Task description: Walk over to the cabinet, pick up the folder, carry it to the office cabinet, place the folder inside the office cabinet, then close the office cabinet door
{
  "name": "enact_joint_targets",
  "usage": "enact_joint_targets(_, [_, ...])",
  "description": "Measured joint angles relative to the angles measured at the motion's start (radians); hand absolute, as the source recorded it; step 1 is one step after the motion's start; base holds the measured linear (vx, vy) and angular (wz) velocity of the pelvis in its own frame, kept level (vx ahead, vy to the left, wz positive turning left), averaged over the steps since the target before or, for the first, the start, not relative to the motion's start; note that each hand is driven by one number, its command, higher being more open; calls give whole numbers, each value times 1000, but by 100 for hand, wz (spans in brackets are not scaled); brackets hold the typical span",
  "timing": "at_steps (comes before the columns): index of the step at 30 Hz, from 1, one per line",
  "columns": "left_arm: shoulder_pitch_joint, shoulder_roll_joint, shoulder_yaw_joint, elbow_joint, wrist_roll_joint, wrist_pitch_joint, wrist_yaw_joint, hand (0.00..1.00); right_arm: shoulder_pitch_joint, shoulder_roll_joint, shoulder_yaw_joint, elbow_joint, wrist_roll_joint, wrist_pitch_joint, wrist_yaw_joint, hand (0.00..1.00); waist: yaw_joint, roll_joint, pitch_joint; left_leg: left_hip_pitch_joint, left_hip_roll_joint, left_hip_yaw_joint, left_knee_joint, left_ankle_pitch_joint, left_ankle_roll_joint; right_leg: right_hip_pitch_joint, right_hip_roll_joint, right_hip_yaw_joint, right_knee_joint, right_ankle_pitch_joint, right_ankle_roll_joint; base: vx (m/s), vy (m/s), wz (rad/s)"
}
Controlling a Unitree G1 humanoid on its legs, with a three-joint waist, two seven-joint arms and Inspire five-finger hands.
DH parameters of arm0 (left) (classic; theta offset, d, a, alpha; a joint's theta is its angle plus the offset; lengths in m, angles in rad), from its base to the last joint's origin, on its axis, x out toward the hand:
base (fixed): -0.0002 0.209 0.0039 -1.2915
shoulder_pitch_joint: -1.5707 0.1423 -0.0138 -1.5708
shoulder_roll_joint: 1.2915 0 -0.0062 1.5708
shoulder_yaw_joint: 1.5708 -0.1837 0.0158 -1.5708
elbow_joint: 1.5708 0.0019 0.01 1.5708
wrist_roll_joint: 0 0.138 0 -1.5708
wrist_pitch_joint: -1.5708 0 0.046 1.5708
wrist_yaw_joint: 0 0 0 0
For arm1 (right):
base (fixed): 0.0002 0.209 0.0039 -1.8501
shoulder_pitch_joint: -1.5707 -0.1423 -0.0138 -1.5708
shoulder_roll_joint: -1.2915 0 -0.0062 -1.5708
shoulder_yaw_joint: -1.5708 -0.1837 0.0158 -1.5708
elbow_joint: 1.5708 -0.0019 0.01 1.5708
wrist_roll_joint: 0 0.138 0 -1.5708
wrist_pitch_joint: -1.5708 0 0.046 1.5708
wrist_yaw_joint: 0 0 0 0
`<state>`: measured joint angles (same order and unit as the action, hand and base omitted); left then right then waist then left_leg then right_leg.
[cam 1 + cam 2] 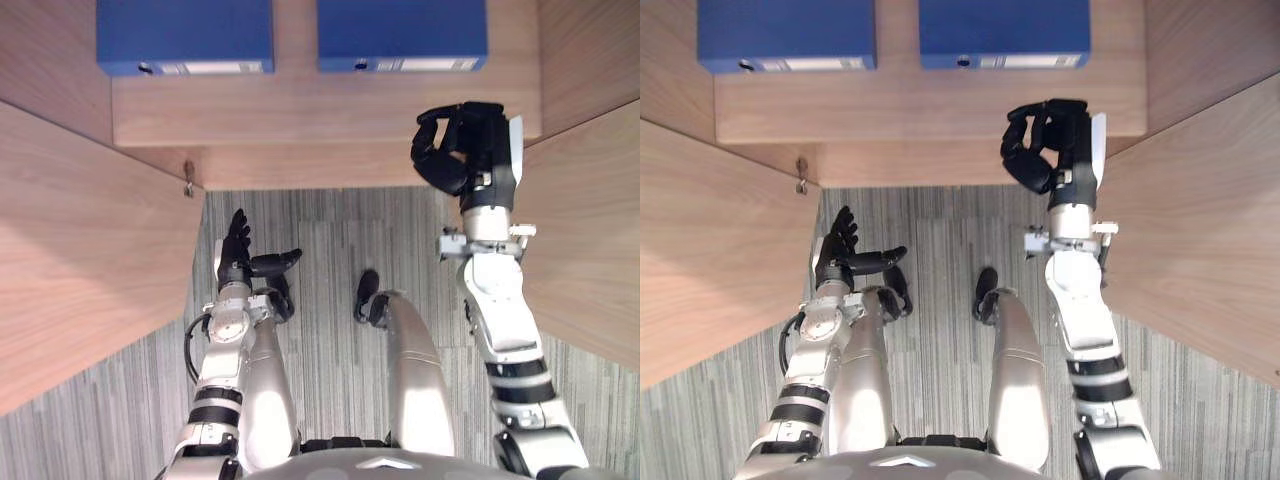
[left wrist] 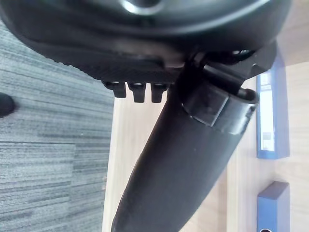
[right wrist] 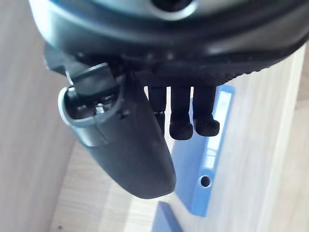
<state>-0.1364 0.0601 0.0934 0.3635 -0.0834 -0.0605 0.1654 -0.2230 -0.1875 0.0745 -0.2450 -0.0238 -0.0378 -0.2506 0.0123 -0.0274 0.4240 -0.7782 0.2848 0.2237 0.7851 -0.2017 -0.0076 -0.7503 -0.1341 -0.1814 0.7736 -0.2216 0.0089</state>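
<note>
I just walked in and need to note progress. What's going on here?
The robot stands in front of an open wooden cabinet, with the left door and right door swung out. On the shelf lie two blue folders, the left folder and the right folder, and neither is held. The right hand is raised over the shelf's front edge near the right folder, fingers curled and empty. The left hand is lower, beside the left door, fingers straight.

The left blue ring-binder folder [image 1: 185, 35] and the right blue ring-binder folder [image 1: 402, 33] both get chopped off by the top edge, toward the back of the light wooden cabinet shelf [image 1: 300, 110]. The small metal fitting [image 1: 188, 182] at the left wooden door [image 1: 80, 250] corner is maybe a latch, but it's too tiny to tell.
</note>
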Motion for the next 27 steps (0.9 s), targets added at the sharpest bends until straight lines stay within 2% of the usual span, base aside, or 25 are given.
enact_joint_targets(4, [90, -21, -10, 64, 18, 6, 0, 100, 174, 72, 93, -1, 8, -50, 63, 0, -9, -12, -92, 161, -10, 36, -110, 0, -2, 156, 15, 4, -131, 19, 19, 165, 50, -9])
enact_joint_targets(6, [132, -25, -29, 126, 18, 6, 0, 100, 260, 117, 143, 61, 1, -65, 106, 0, -13, -19, -143, 257, -32, 65, -200, 16, -13, 234, 14, 19, -207, 34, 28, 177, 47, -11])
enact_joint_targets(7, [134, -22, -36, 140, 19, 6, 0, 100, 267, 122, 147, 78, -4, -67, 111, 0, -13, -21, -146, 276, -37, 71, -217, 19, -14, 247, 13, 22, -218, 36, 29, 170, 23, -9])
enact_joint_targets(10, [144, -11, -85, 240, 53, 7, -4, 100, 281, 141, 158, 316, -67, -67, 134, 0, -19, -19, -189, 377, -79, 95, -367, 74, -17, 332, 12, 26, -348, 82, 37, 160, 18, -2])
enact_joint_targets(12, [139, -9, -108, 295, 64, 7, -7, 100, 275, 144, 137, 511, -139, -44, 139, 0, -21, -8, -196, 433, -103, 97, -469, 121, -28, 393, 18, 18, -445, 124, 41, 194, 32, 6])
enact_joint_targets(16, [152, -4, -109, 312, 94, 7, -7, 100, 283, 143, 92, 732, -216, -10, 139, 0, -24, 1, -202, 542, -128, 105, -600, 171, -37, 499, 28, 14, -567, 172, 47, 119, 39, -1])
enact_joint_targets(17, [154, 1, -110, 320, 94, 7, -7, 100, 282, 141, 71, 788, -222, -9, 137, 100, -26, 5, -209, 577, -137, 110, -645, 190, -42, 530, 30, 14, -602, 187, 50, 54, 35, -6])
enact_joint_targets(21, [151, 6, -110, 360, 94, 4, -6, 100, 274, 126, 8, 922, -252, -6, 119, 100, -39, 28, -246, 649, -161, 123, -762, 242, -38, 587, 36, 15, -694, 235, 51, 12, 17, -6])
enact_joint_targets(27, [161, 7, -110, 462, 97, 5, -6, 100, 275, 133, -66, 1078, -246, 9, 100, 100, -41, 23, -285, 712, -185, 122, -856, 285, -25, 634, 41, 18, -761, 271, 56, -60, 4, -2])
